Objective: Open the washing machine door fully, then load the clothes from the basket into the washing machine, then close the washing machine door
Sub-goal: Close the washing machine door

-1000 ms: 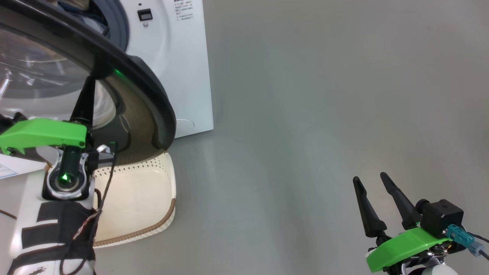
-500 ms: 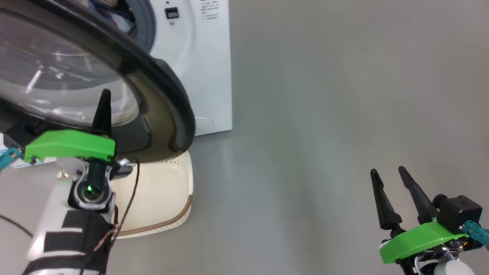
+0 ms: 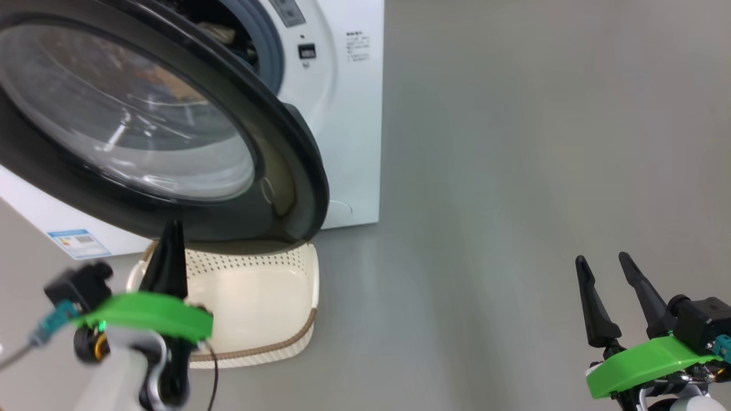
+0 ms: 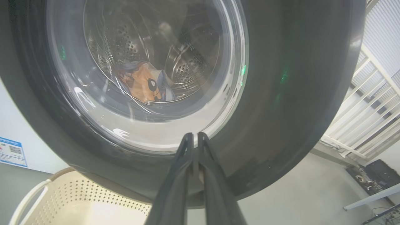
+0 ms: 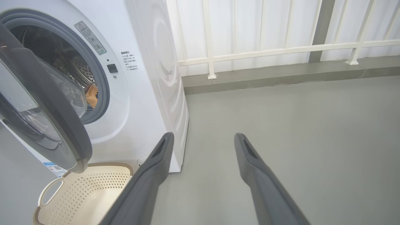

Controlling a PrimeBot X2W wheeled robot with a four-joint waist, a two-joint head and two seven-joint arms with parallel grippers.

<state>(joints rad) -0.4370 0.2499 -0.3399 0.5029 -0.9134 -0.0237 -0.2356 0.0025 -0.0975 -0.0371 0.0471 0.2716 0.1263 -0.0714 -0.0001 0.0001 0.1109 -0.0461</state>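
Observation:
The washing machine (image 3: 348,114) stands at the upper left with its glossy black door (image 3: 285,171) partly swung out over the basket (image 3: 268,347), which looks empty. Through the door (image 4: 297,93) glass the clothes (image 4: 142,84), light-blue with an orange bear print, lie in the steel drum; an orange piece of them (image 5: 91,97) shows past the door (image 5: 53,103) edge. My left gripper (image 3: 172,228) points up at the door's lower rim. In the wrist view the left gripper (image 4: 195,135) is shut, holding nothing. Whether it touches the door I cannot tell. My right gripper (image 3: 602,260) hangs open at the lower right, far from everything.
Grey floor (image 3: 514,171) stretches to the right of the machine. A white railing (image 5: 281,50) runs along the wall behind it. A blue label (image 3: 80,242) sits low on the machine's front. Dark equipment (image 4: 372,175) lies on the floor at the far right of the left wrist view.
The head camera has shifted, so the machine and basket sit further right. My left gripper has dropped from the door's ring to just below its lower rim. The right gripper stays open.

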